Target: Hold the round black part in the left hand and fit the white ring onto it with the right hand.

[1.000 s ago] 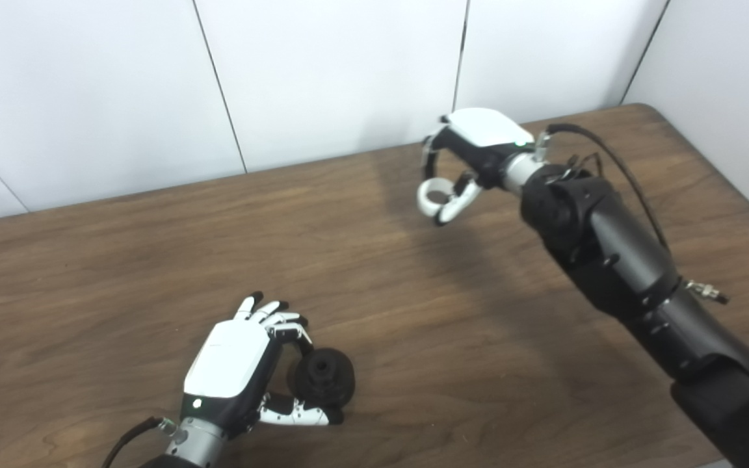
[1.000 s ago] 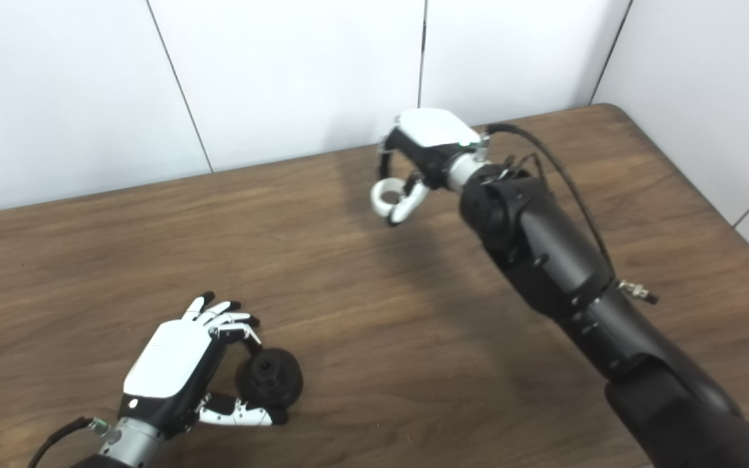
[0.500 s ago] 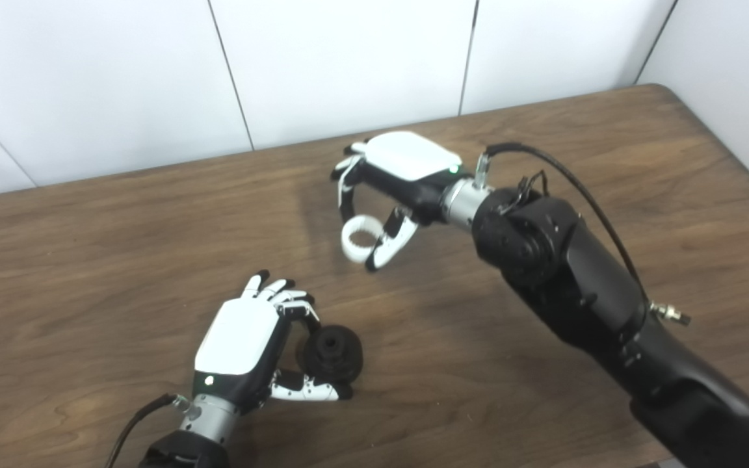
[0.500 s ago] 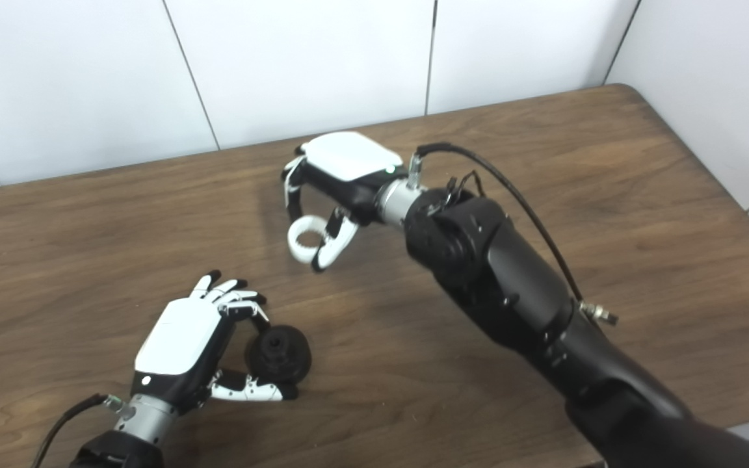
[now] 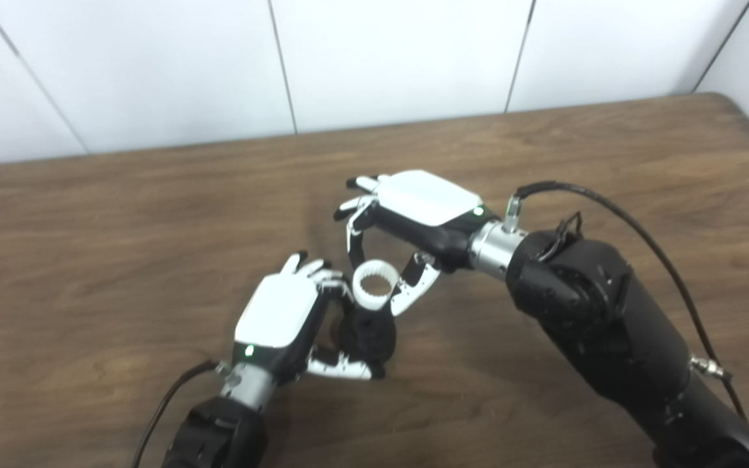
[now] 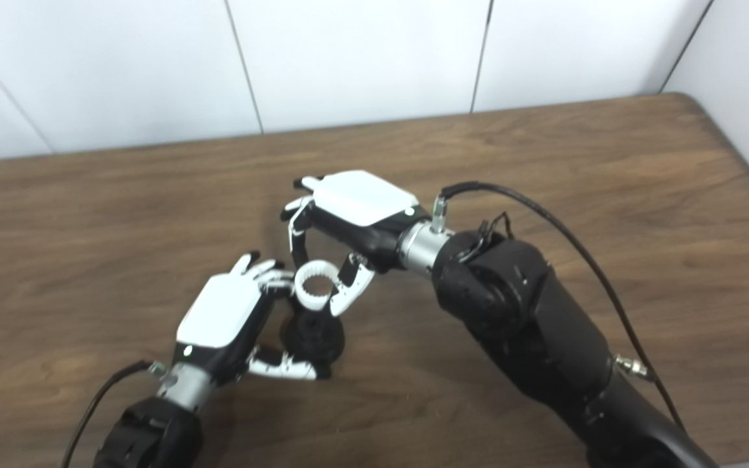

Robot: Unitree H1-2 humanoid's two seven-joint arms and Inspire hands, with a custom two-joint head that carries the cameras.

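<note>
The round black part [image 5: 370, 337] sits low over the wooden table, gripped between the fingers and thumb of my left hand [image 5: 280, 318]. My right hand [image 5: 413, 211] is shut on the white ring [image 5: 374, 292], which has teeth along its inner edge. The ring hangs directly above the black part, almost touching its top; I cannot tell whether they touch. In the right eye view the ring [image 6: 316, 283] hides the upper rim of the black part [image 6: 313, 340]. The right hand [image 6: 358, 208] reaches in from the right, over the left hand [image 6: 222, 318].
The brown wooden table [image 5: 88, 247] stretches around both hands. A white panelled wall [image 5: 374, 58] runs along its far edge. The right arm's black forearm [image 5: 602, 325] and its cable [image 5: 641, 227] cross the table's right half.
My right hand has carried the white ring down and to the left, from mid-table to just above the black part. The left hand has kept its hold. The camera has shifted too.
</note>
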